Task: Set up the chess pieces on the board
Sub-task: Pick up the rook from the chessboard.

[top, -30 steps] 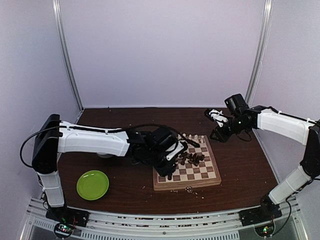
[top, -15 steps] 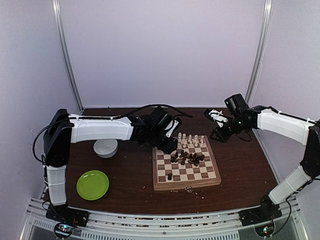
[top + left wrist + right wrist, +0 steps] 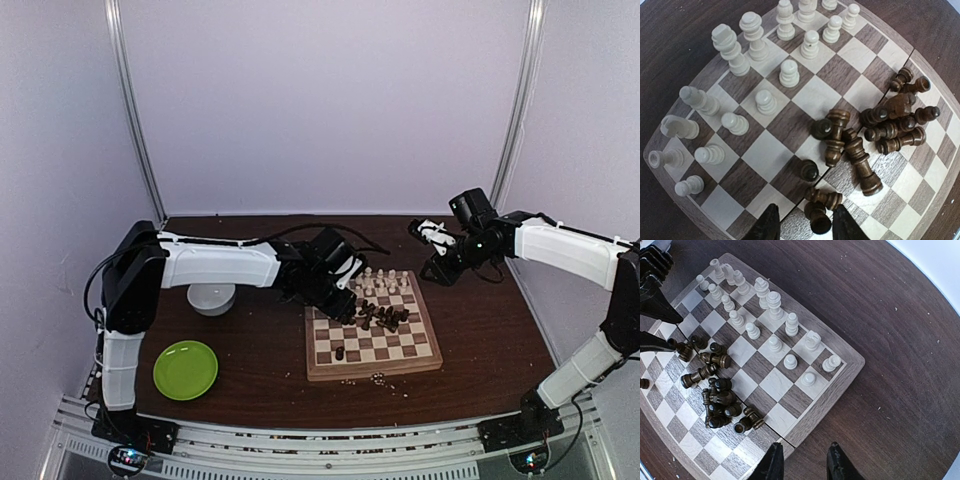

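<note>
Picking dark chess pieces (image 3: 385,317) off the heap on the board (image 3: 400,350).

Leave the green plate (image 3: 185,369) and white bowl (image 3: 212,297) at the far left alone. Work with the left gripper (image 3: 805,227), poised over the board's left side with jaws partly spread, straddling one dark piece (image 3: 818,220) but not visibly pinching it. Centre on that piece, drop straight down, close gently and lift clear before swinging, so as not to nudge the rest of the heap lying mid-board or the cream ones (image 3: 765,55) standing along the far edge. Set down upright and mid-square on the near ranks, by the lone dark man (image 3: 340,353) standing there. Keep the right gripper (image 3: 804,466), with jaws apart and empty, parked just off the board's far right corner, out of the way.
</note>
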Action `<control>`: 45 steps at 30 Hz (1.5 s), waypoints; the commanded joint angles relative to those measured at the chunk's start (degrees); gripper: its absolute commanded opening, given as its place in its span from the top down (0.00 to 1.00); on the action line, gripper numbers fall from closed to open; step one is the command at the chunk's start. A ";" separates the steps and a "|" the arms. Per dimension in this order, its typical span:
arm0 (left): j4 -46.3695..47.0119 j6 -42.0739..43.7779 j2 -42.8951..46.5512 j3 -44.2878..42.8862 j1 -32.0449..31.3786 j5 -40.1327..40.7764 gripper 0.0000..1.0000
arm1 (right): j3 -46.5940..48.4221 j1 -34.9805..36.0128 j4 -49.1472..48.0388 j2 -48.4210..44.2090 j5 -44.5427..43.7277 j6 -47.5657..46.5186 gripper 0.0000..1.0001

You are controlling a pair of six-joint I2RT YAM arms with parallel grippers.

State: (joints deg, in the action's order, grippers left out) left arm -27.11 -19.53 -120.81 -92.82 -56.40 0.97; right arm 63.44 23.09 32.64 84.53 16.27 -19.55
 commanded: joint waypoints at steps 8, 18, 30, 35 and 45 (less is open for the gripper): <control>0.41 -0.70 -1.55 -1.06 -0.02 -2.12 0.57 | -0.21 -0.28 0.58 0.24 0.14 -0.57 0.69; 0.39 -0.70 -2.03 -1.05 -0.02 -2.73 0.66 | -0.09 -0.24 0.67 0.71 0.17 -0.58 0.69; 0.39 -0.61 -2.14 -0.53 -0.02 -2.87 0.73 | 0.02 -0.31 0.75 0.90 -0.19 -0.76 0.69; 0.39 -0.59 -2.14 -0.55 -0.02 -2.89 0.76 | 0.02 -0.27 0.80 0.94 -0.19 -0.75 0.69; 0.39 -0.60 -1.17 -0.01 -0.02 -2.64 0.87 | 0.02 -0.24 0.84 0.94 -0.16 -0.84 0.69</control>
State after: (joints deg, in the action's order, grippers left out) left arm -27.11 -19.97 -122.37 -93.19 -56.40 -1.34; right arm 63.44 23.09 32.99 85.12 16.25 -19.79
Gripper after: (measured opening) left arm 0.148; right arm 0.311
